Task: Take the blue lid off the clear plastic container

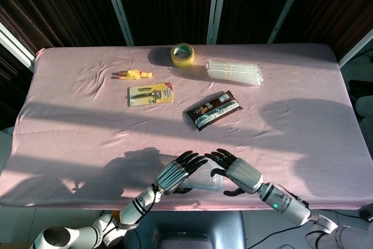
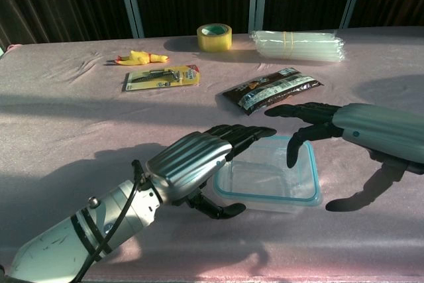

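Note:
The clear plastic container [image 2: 268,178] with its blue-rimmed lid [image 2: 311,193] sits near the table's front edge, and in the head view only a strip of the container [image 1: 208,182] shows between the hands. My left hand [image 2: 192,160] [image 1: 175,173] grips its left side, fingers lying over the lid's left edge and thumb tucked at the front left corner. My right hand [image 2: 344,124] [image 1: 239,174] hovers over the lid's far right corner. Its fingers are spread and curved down, and it holds nothing.
Further back on the pink cloth lie a brown snack packet [image 2: 271,89], a carded razor [image 2: 162,77], a yellow toy [image 2: 140,57], a roll of tape [image 2: 214,36] and a bundle of clear tubes [image 2: 298,45]. The table's front edge [image 1: 192,207] lies just behind the hands.

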Action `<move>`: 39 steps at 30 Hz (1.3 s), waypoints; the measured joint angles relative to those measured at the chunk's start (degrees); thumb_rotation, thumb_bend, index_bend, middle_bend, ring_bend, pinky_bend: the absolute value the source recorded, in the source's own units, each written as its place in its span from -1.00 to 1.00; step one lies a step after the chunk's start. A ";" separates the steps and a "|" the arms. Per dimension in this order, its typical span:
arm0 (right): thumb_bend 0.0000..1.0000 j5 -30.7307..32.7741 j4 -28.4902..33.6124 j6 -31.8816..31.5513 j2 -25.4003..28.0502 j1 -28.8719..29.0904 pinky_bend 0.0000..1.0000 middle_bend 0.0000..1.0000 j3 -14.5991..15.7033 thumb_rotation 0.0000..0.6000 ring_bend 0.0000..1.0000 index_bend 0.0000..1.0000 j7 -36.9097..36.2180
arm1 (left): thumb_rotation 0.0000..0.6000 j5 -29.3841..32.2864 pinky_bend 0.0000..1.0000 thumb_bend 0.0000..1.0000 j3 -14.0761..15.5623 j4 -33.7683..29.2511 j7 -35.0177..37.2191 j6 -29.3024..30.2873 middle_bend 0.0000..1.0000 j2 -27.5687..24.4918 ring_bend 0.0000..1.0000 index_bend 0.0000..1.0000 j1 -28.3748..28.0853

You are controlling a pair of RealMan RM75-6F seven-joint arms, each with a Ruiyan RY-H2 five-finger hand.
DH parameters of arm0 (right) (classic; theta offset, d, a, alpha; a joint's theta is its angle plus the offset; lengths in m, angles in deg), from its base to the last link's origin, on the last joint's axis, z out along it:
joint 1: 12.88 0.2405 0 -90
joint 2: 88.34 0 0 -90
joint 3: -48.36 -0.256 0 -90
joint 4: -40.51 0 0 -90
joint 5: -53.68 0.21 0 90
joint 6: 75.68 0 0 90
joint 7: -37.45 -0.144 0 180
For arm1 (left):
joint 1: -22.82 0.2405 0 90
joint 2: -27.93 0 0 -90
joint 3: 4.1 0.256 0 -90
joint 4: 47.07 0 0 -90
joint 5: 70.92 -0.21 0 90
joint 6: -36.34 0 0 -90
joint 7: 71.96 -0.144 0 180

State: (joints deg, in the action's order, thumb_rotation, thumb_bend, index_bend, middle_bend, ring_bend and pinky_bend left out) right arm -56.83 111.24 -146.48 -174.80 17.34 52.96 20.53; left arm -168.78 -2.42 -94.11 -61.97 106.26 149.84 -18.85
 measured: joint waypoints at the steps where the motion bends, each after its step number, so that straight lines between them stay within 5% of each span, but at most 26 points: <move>1: -0.40 -0.03 -0.43 -0.27 -0.41 0.17 -1.00 -0.79 0.09 1.00 -1.00 0.10 -0.19 | 1.00 0.03 -0.08 -0.36 0.00 0.10 -0.02 -0.02 0.05 0.01 -0.10 -1.00 0.00; 39: -0.35 4.85 -1.74 -0.95 -4.50 3.20 -1.00 -0.76 1.16 1.00 -1.00 0.23 1.37 | 1.00 0.60 -0.04 -0.36 0.84 -0.58 -0.26 -1.26 0.10 -0.61 -0.06 -1.00 0.54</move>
State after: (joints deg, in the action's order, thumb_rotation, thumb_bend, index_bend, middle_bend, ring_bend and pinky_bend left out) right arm -51.98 109.50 -147.43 -179.30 20.53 54.12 21.90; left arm -168.18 -1.58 -94.68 -62.23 104.99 149.24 -18.32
